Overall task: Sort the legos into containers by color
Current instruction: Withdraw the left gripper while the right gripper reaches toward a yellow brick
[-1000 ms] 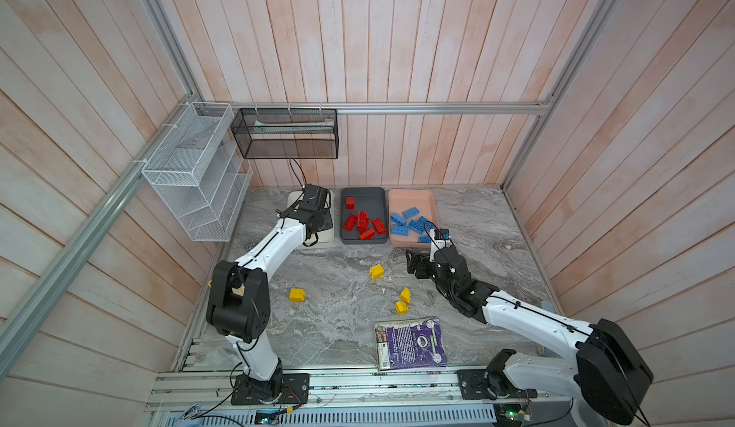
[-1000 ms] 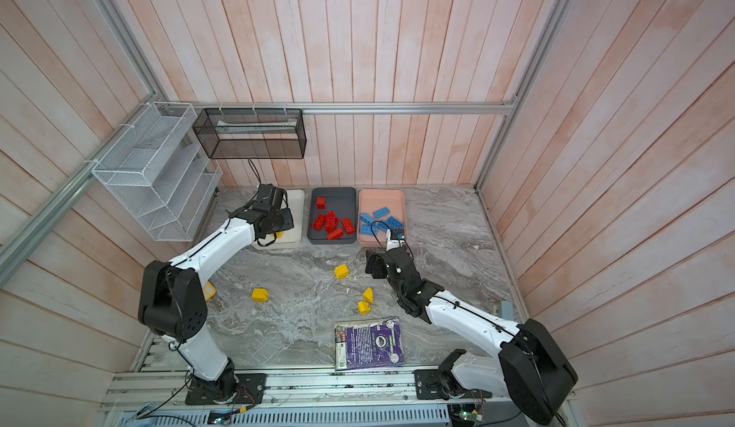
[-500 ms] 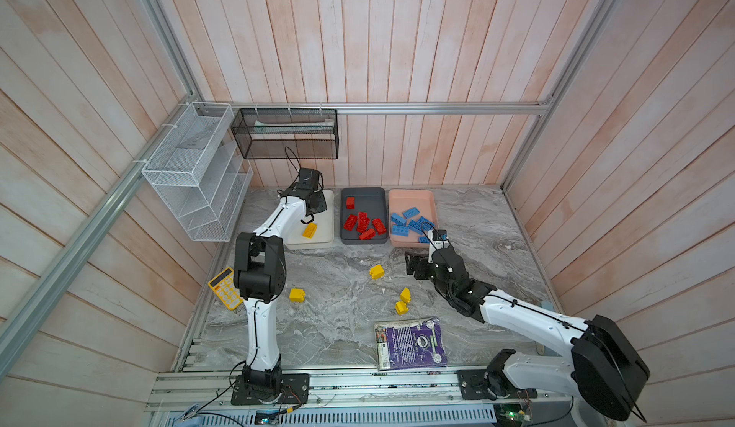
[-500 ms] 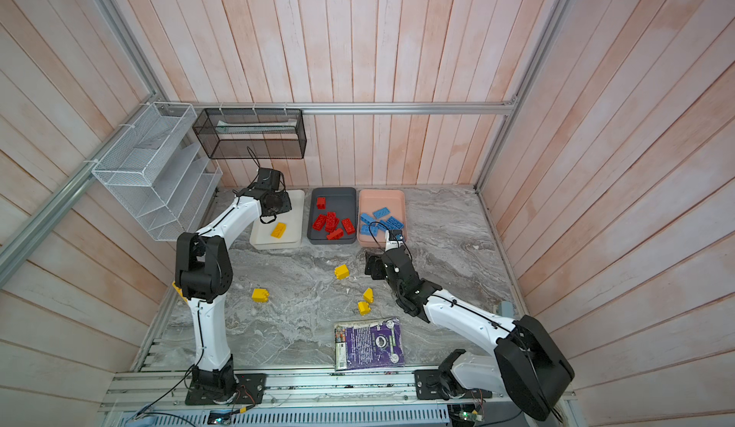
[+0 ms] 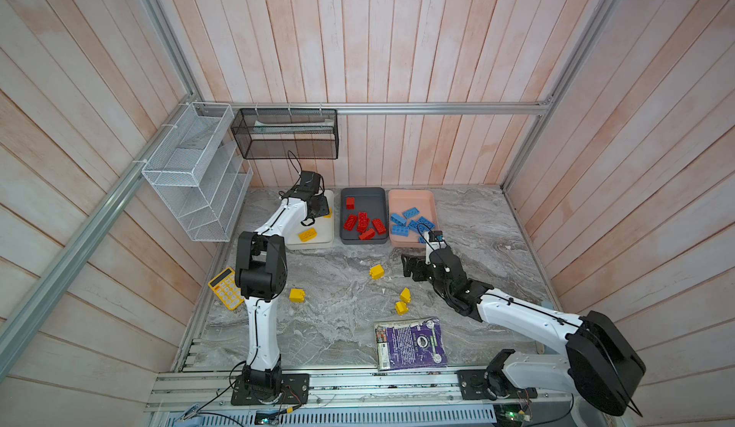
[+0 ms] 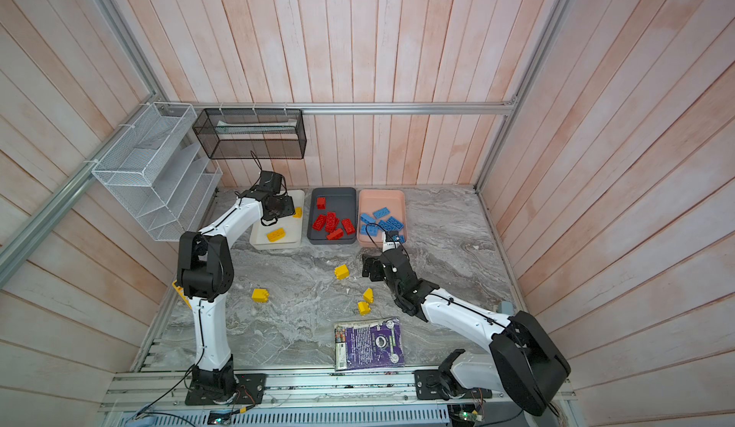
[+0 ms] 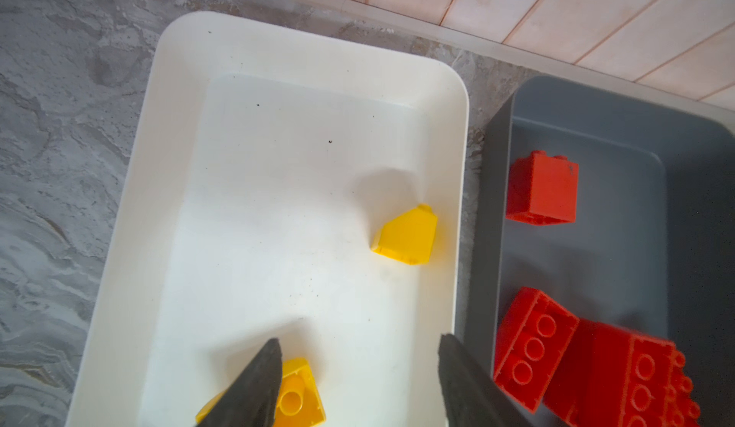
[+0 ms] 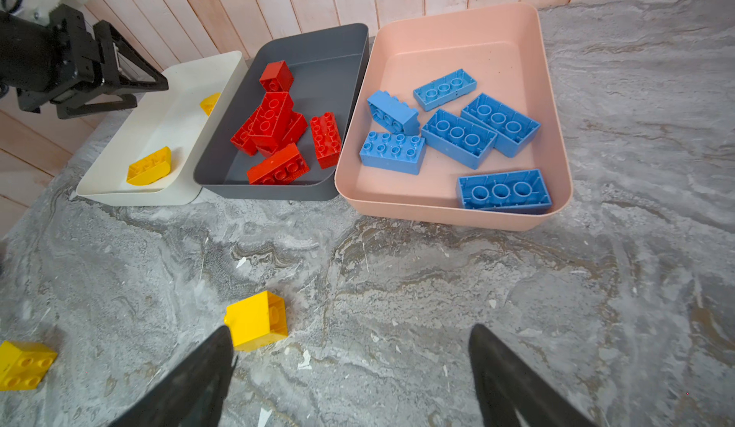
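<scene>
Three trays stand in a row at the back. The white tray point(image 5: 310, 246) point(image 7: 175, 87) holds two yellow legos, a sloped one point(image 7: 405, 238) and one point(image 7: 296, 397) partly under a finger. My left gripper point(image 7: 358, 365) point(image 5: 318, 210) hangs open over this tray with nothing between its jaws. Red legos point(image 5: 364, 222) fill the dark grey tray point(image 5: 364, 194), and blue legos point(image 5: 409, 222) lie in the pink tray point(image 5: 409, 200). Several yellow legos lie loose on the table. One of them point(image 8: 258, 319) point(image 5: 376, 272) sits just beside my right gripper point(image 8: 350, 349) point(image 5: 409, 266), which is open and empty.
A yellow calculator point(image 5: 226, 287) lies at the table's left edge and a purple book point(image 5: 411, 343) near the front. A white wire rack point(image 5: 195, 174) and a black mesh basket point(image 5: 284, 134) hang on the walls behind the trays.
My left arm has folded its elbow back and its jaws have opened over the white tray, where the sloped yellow lego now lies free. The right jaws have spread a little wider.
</scene>
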Tool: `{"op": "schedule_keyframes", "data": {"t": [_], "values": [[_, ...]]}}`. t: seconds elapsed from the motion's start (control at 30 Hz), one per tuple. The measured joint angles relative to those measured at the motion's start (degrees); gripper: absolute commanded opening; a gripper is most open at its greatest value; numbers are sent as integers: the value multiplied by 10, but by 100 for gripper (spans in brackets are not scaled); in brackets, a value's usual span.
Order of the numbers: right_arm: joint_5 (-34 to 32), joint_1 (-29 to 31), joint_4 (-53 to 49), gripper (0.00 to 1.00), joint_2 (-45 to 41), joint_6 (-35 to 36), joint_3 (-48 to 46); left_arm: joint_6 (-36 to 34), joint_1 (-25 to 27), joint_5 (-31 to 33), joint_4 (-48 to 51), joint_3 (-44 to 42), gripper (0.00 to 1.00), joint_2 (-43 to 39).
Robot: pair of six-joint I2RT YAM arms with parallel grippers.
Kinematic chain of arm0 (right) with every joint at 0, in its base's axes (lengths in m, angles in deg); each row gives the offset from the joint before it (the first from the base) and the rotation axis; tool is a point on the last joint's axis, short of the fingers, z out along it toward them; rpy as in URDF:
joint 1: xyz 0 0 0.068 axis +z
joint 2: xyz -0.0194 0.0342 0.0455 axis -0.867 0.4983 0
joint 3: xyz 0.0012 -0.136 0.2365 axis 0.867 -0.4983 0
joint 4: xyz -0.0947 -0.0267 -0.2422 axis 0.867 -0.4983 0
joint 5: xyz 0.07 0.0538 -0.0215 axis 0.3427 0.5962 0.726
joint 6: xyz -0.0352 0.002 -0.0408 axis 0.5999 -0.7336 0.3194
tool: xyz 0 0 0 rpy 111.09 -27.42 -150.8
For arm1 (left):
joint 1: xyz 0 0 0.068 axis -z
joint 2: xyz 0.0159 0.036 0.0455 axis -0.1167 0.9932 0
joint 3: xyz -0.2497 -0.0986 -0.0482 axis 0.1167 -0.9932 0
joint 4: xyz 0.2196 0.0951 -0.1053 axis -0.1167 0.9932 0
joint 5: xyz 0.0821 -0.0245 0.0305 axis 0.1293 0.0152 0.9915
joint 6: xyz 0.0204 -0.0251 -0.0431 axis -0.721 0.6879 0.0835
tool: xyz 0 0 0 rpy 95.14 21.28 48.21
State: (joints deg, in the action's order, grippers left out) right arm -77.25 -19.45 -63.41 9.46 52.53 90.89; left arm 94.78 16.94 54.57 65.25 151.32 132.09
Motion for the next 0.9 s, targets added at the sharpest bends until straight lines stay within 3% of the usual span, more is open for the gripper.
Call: {"op": "schedule_keyframes", "data": {"t": [0.1, 0.6, 0.9], "values": [[7, 4, -7, 100, 19, 11, 14, 4, 3, -13, -3, -44, 71, -60], [8, 50, -119, 100, 177, 34, 181, 8, 50, -61, -37, -219, 73, -453], [24, 51, -163, 99, 260, 39, 232, -1, 50, -78, -43, -350, 74, -615]]}}
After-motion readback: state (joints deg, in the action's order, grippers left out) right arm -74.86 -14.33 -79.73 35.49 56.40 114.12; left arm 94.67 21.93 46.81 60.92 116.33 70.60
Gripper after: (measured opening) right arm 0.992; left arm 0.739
